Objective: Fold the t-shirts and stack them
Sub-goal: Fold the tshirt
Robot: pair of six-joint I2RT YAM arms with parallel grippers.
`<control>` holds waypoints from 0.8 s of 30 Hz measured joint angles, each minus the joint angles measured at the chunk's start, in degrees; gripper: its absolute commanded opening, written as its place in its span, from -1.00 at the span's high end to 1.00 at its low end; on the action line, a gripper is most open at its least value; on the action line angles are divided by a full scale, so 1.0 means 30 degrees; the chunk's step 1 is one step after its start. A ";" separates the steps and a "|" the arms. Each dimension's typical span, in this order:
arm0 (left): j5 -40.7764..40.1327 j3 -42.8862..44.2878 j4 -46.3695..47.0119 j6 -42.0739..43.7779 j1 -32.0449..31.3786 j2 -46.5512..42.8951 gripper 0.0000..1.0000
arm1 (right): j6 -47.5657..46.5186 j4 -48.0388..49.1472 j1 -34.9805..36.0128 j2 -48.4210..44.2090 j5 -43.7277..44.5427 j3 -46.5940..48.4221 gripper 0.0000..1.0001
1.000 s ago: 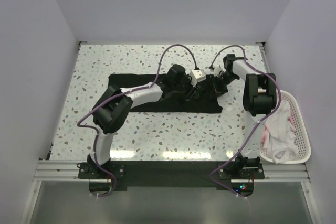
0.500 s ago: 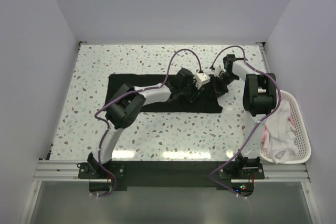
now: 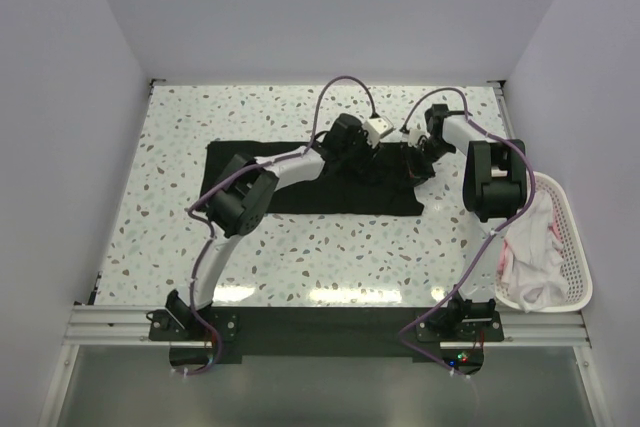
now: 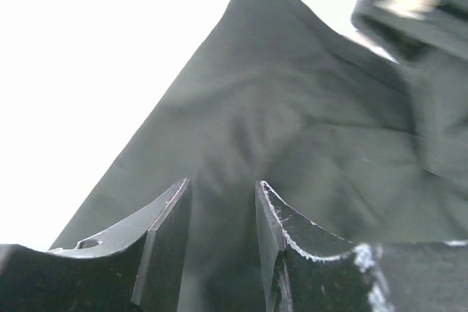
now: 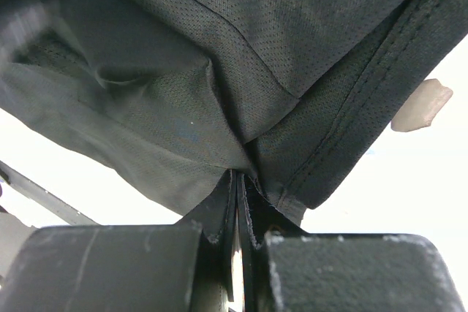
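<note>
Right wrist view shows my right gripper (image 5: 238, 177) clamped on a doubled hem of the solid black fabric t-shirt (image 5: 219, 56) near its right end. The left gripper (image 4: 221, 189), jaws slightly apart and pinching nothing, hovers over the cloth just beside it. From both pincers the shirt's long axis runs leftward across the speckled terrazzo table (image 3: 170, 147), the left forearm lying over it, while the white slatted plastic basket (image 3: 578, 247) of white and pink t-shirts (image 3: 530, 252) sits well apart at right.

shirt (image 3: 250, 172) flat on table (image 3: 180, 247), centred. basket (image 3: 578, 247) right of shirt and nearer, past table's right edge. other shirts (image 3: 530, 252) heaped in basket, well apart from shirt.
</note>
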 measured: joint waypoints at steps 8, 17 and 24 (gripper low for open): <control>-0.0262 0.2630 0.0022 0.0248 0.1209 0.1967 0.04 | -0.0007 -0.0007 0.0000 -0.0007 0.0000 0.0000 1.00; 0.4000 -0.0510 0.0138 0.0233 0.3570 -0.1515 0.04 | -0.0029 -0.0022 0.0000 -0.0007 0.0000 0.0007 1.00; 0.8131 -0.2025 -0.1690 0.2863 0.2958 -0.4969 0.04 | -0.0029 -0.0022 0.0000 -0.0007 0.0000 0.0007 1.00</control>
